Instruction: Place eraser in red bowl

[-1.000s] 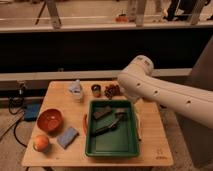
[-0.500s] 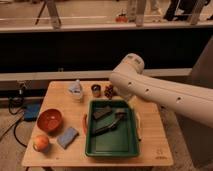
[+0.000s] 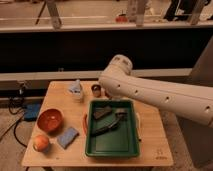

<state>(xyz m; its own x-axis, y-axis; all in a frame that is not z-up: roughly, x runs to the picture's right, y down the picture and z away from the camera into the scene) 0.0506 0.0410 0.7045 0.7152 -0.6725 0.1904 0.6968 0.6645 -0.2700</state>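
Note:
The eraser, a small flat dark block, lies in the far left part of the green tray. The red bowl stands on the wooden table to the left of the tray and looks empty. A thick white arm reaches in from the right, and its rounded joint hangs over the table's back edge, above the tray's far side. My gripper does not show in the camera view; only the arm's segments are seen.
A long dark handled tool lies across the tray. An orange fruit and a light blue pad sit at the front left. A pale container and a small dark cup stand at the back.
The white arm has swung leftward over the back of the table. The eraser, bowl and other things have not moved.

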